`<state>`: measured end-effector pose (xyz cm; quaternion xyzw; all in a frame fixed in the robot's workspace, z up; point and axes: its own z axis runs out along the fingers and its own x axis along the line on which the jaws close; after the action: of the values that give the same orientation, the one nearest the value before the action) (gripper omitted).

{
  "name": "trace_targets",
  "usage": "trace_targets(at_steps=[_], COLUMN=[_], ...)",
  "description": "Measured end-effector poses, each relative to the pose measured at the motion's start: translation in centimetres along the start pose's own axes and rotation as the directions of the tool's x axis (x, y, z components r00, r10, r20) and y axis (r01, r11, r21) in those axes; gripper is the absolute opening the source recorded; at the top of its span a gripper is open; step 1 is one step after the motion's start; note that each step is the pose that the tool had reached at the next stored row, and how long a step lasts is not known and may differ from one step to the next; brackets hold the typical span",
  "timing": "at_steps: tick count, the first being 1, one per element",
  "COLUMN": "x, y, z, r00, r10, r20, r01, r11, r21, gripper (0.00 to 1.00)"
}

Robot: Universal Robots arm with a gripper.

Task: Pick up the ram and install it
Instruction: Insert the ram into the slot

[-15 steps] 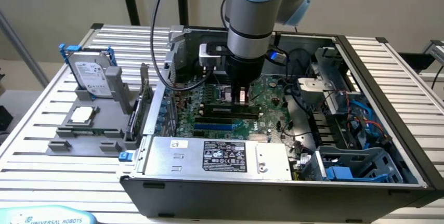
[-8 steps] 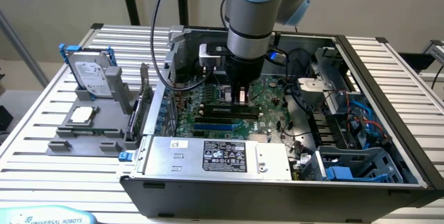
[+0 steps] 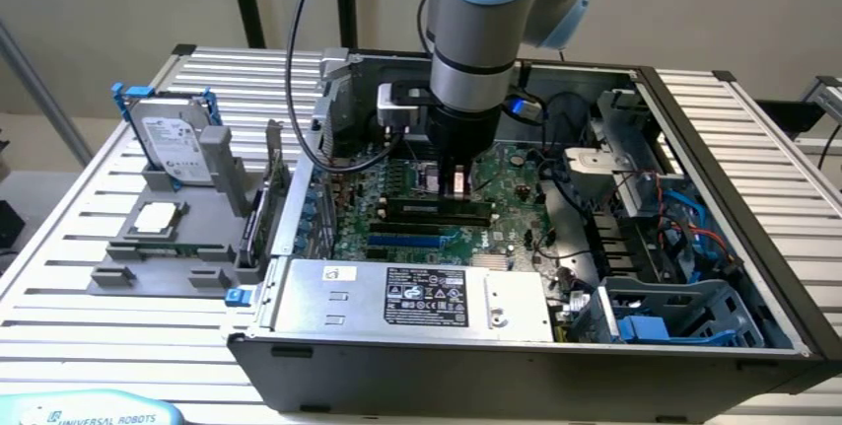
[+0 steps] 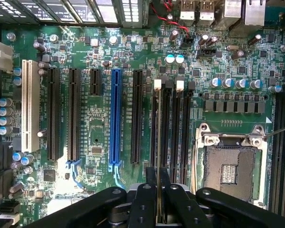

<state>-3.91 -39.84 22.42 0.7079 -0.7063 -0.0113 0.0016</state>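
Gripper (image 4: pixel 158 199): fingers closed on the ram, low over the motherboard (image 3: pixel 435 210) inside the open PC case (image 3: pixel 736 198).
Ram (image 4: pixel 158 142): held edge-on between the fingers, standing in a black memory slot (image 4: pixel 165 126) beside the empty CPU socket (image 4: pixel 228 171).

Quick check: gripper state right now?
Gripper: shut on the ram, held edge-on over the motherboard's black memory slots.
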Motion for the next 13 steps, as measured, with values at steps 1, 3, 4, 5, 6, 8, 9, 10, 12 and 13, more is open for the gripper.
trace_targets(at_steps=[1,3,4,5,6,8,9,10,12,13], x=[0.0,-0.01,-0.01,-0.01,-0.01,-0.02,-0.02,-0.01,-0.01,-0.01], y=[0.01,0.02,0.02,0.02,0.02,0.02,0.02,0.01,0.01,0.01], z=[0.02,0.07,0.09,0.11,0.15,0.24,0.3,0.35,0.48,0.53], r00=[1.0,1.0,1.0,1.0,1.0,1.0,1.0,1.0,1.0,1.0], r10=[0.0,0.0,0.0,0.0,0.0,0.0,0.0,0.0,0.0,0.0], r20=[0.0,0.0,0.0,-0.0002,-0.0001,-0.0001,-0.0001,-0.0002,-0.0002,-0.0002], r01=[0.0,0.0,0.0,0.0,0.0,0.0,0.0,0.0,0.0,0.0], r11=[1.0,1.0,1.0,1.0,1.0,1.0,1.0,1.0,1.0,1.0], r21=[0.0001,0.0001,0.0001,0.0001,0.0001,0.0002,0.0002,0.0001,0.0001,0.0001], gripper=[0.14,0.14,0.14,0.14,0.14,0.14,0.14,0.14,0.14,0.14])
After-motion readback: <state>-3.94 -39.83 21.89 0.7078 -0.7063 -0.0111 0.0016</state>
